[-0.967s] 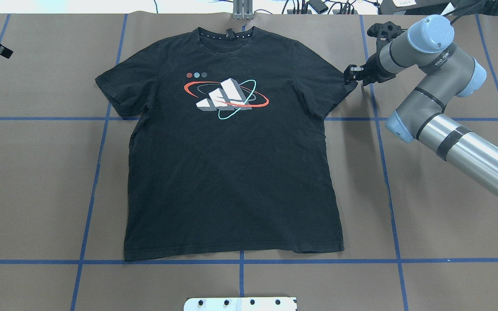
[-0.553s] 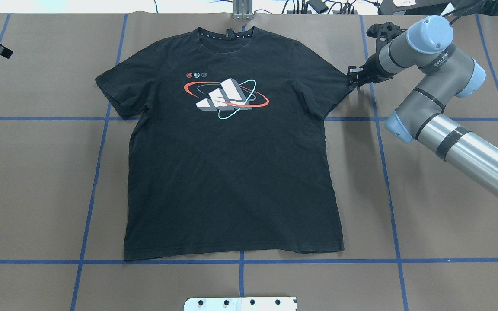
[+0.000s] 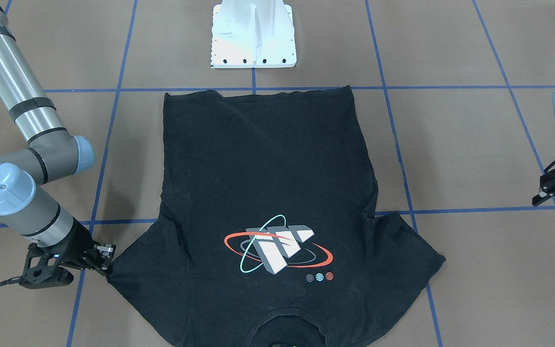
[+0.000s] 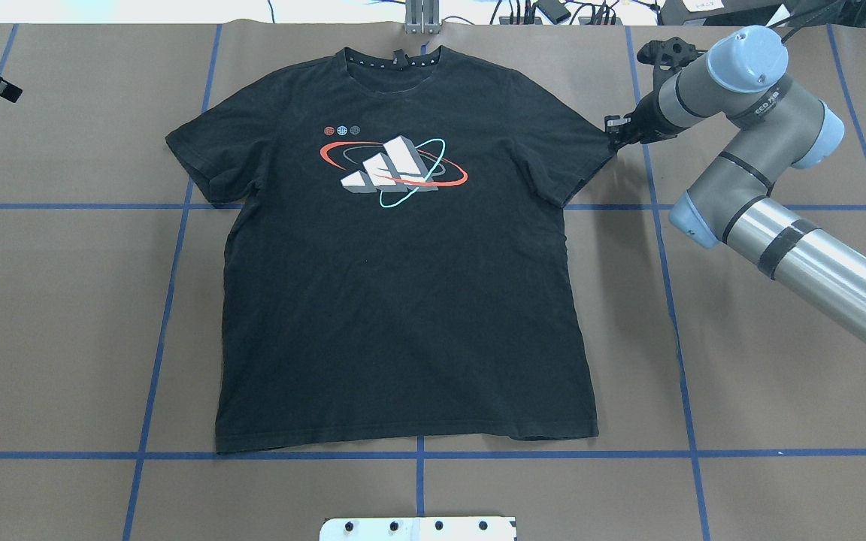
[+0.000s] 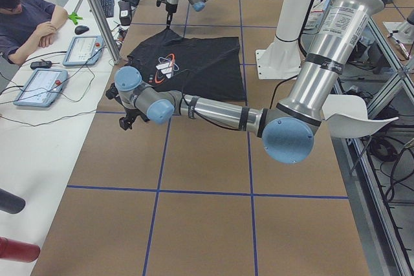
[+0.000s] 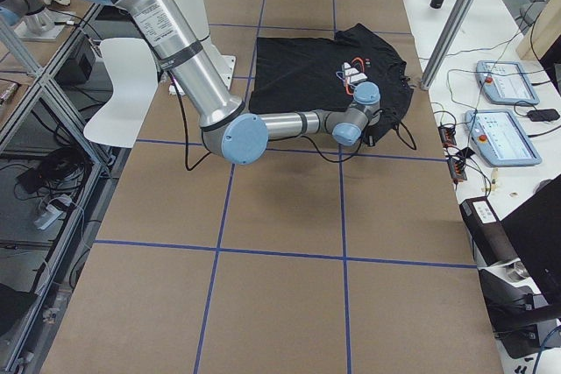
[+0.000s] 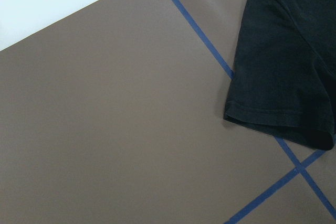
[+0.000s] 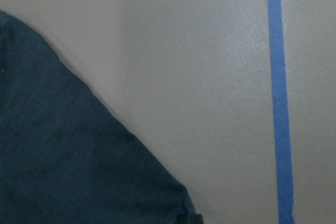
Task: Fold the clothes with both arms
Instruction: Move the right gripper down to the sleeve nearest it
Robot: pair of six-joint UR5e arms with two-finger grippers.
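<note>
Zero folds done: T-shirt (image 4: pixel 403 300) lies flat, print up, mid-table (image 4: pixel 741 338), collar away from the pedestal base (image 3: pixel 253 33). On the right sleeve (image 4: pixel 576 158) tip sits the right gripper (image 4: pixel 613 137), at the hem. It's clamped on the cloth. Opposite, the left gripper (image 3: pixel 547 188) hangs well apart from the left sleeve (image 3: pixel 412 250); it's wide open. Looks like step one, sleeve pickup. Next needs the left arm in to match. Surface: brown paper, blue tape grid (image 4: pixel 673 300). Side bench: a person (image 5: pixel 29 17), tablets (image 5: pixel 39 85), cables.
</note>
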